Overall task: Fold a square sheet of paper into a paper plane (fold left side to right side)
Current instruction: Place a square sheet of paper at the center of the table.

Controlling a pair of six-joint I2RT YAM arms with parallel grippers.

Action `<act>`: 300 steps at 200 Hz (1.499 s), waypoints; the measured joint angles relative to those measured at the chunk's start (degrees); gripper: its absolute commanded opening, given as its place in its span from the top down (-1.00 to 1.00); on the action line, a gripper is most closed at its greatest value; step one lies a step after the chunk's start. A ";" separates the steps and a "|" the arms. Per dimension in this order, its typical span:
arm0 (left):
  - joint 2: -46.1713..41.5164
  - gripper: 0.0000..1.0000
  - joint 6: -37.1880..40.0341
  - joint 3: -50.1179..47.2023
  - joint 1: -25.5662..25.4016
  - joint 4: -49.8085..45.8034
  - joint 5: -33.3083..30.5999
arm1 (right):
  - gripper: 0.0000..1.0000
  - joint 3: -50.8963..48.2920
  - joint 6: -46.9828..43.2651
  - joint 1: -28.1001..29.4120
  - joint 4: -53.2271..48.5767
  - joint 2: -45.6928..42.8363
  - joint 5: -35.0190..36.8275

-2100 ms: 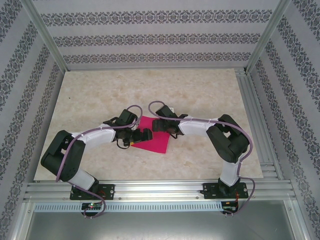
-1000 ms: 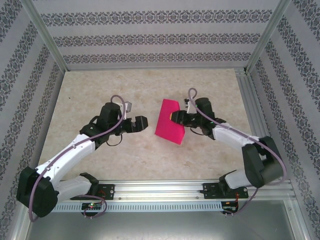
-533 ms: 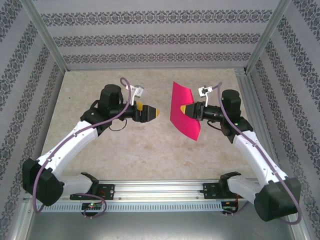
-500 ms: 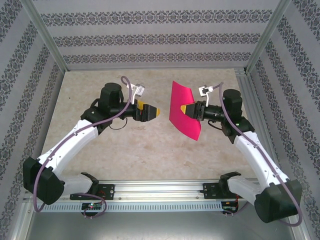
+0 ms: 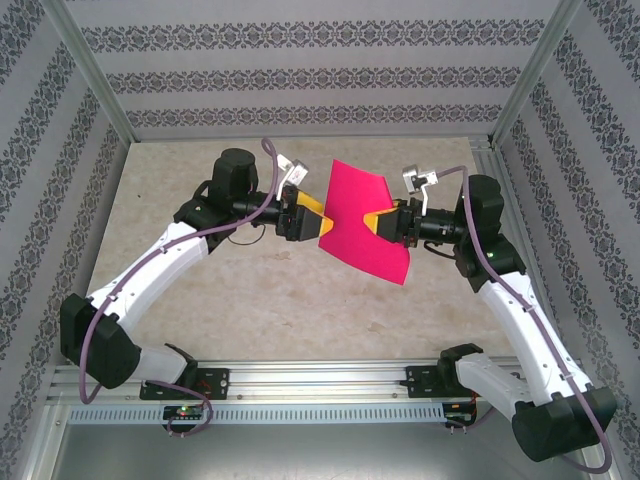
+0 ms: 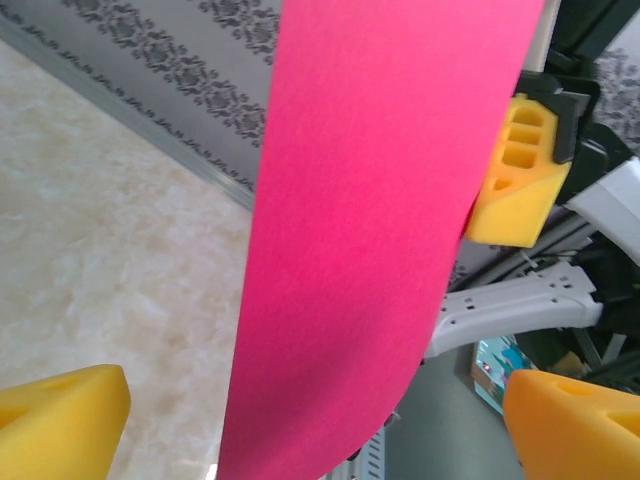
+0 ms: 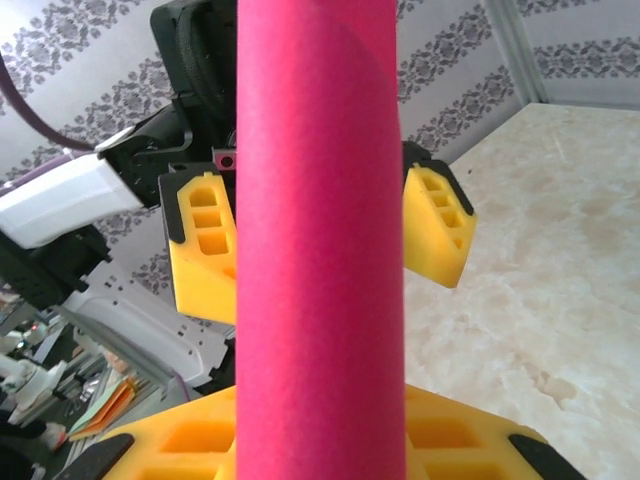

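Observation:
The sheet of paper [image 5: 365,225] is bright magenta-pink and hangs in the air above the table's middle, slightly curved. My right gripper [image 5: 381,222] is shut on its right edge. In the right wrist view the sheet [image 7: 320,200] rises upright from between my right gripper [image 7: 320,445] and its yellow fingers [image 7: 180,445]. My left gripper [image 5: 319,221] is open at the sheet's left edge, one yellow finger on each side of it. In the left wrist view the sheet [image 6: 370,220] runs up between my left gripper's fingertips [image 6: 60,425], apart from both.
The marble-patterned table [image 5: 200,290] lies below both raised arms. Patterned walls close the back and sides. An aluminium rail [image 5: 320,380] runs along the near edge, and a frame rail [image 5: 500,230] along the right side.
The right gripper has lifted the sheet off the table and turned it upright. The left gripper has swung right until its open fingers straddle the sheet's left edge.

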 measured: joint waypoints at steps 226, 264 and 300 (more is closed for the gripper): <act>-0.70 1.00 0.31 -7.63 -1.79 -2.78 -7.19 | -0.93 -0.11 -6.75 -2.82 -13.35 -2.05 21.14; 5.62 1.00 -3.74 -13.68 -1.79 -5.09 -13.99 | -0.96 -3.26 -6.86 -3.19 -17.11 -0.70 34.05; 15.54 1.00 -6.88 -16.35 -1.79 -7.50 -19.58 | -0.96 -6.73 -6.27 -3.19 -19.12 2.60 41.13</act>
